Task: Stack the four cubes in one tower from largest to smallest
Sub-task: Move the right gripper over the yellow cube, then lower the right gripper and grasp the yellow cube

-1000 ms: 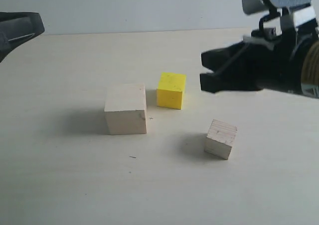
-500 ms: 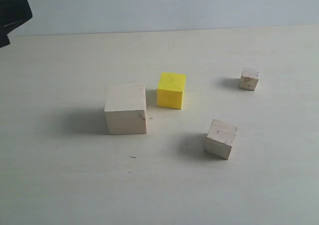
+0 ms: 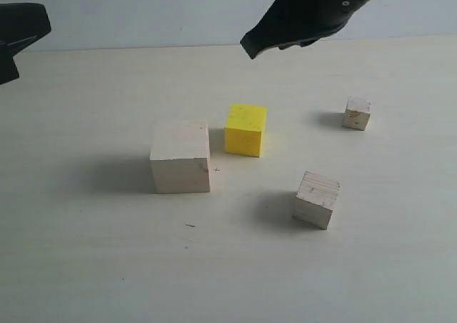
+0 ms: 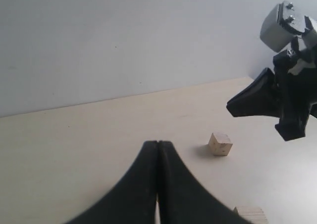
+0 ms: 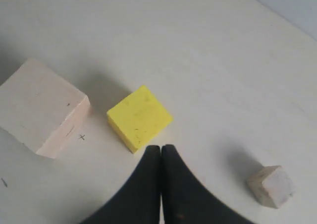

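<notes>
Four cubes rest apart on the table. The large pale wooden cube (image 3: 180,156) (image 5: 42,105) stands left of the yellow cube (image 3: 245,129) (image 5: 139,116). The medium grained cube (image 3: 316,199) (image 4: 250,215) is nearer the front right. The small cube (image 3: 356,113) (image 4: 220,143) (image 5: 271,185) sits at the far right. My right gripper (image 3: 251,46) (image 5: 161,147) hangs shut and empty in the air, above and behind the yellow cube. My left gripper (image 3: 41,24) (image 4: 157,143) is shut and empty at the far left edge.
The pale table (image 3: 107,266) ends at a grey wall (image 3: 143,8) at the back. A small pencil cross (image 3: 216,170) marks the table beside the large cube. The right arm (image 4: 282,100) shows in the left wrist view, above the small cube.
A second ago the right gripper stood open at the right, hiding the small cube. It then left the view and now comes in from the top, shut. No cube has moved.
</notes>
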Robot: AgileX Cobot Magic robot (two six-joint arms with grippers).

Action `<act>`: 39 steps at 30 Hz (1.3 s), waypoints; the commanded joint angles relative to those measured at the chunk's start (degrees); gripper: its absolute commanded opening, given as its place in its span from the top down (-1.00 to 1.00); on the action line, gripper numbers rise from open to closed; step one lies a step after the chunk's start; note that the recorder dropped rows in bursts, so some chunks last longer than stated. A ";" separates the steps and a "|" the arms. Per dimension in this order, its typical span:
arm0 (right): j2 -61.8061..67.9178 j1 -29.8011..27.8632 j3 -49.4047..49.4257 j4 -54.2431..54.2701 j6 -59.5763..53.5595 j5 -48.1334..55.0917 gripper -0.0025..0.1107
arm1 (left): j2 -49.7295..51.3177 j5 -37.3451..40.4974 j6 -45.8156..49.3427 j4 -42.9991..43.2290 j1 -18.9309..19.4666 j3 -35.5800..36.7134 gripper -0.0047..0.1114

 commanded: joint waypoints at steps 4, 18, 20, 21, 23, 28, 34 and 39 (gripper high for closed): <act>1.18 -4.61 -8.26 0.68 -12.82 4.17 0.96 | -0.24 -0.04 -0.14 -1.68 -0.31 0.35 0.92; 13.08 -10.61 -10.54 24.35 -42.75 8.61 0.96 | -0.87 7.72 -0.29 -1.83 -0.31 0.35 0.92; 14.46 -10.61 -10.54 27.10 -42.90 6.55 0.96 | -1.67 7.77 -0.29 -1.83 -0.31 0.35 0.92; 14.91 -10.61 -10.54 28.40 -43.59 6.16 0.95 | -2.08 7.66 -0.16 -1.83 -0.31 0.35 0.92; 15.59 -10.61 -10.54 31.69 -45.95 6.31 0.91 | -3.10 7.50 -0.16 -1.35 -0.31 0.35 0.92; 16.69 -10.61 -10.54 34.07 -47.42 6.75 0.46 | -4.89 8.15 -0.16 -1.35 -0.31 0.35 0.92; 19.03 -10.61 -10.54 33.62 -53.84 6.19 -0.40 | -5.30 9.65 -0.16 -1.02 -0.31 0.35 0.92; 20.97 -10.61 -10.54 33.58 -53.84 6.43 -0.44 | -5.30 11.51 -0.16 -1.02 -0.31 0.35 0.92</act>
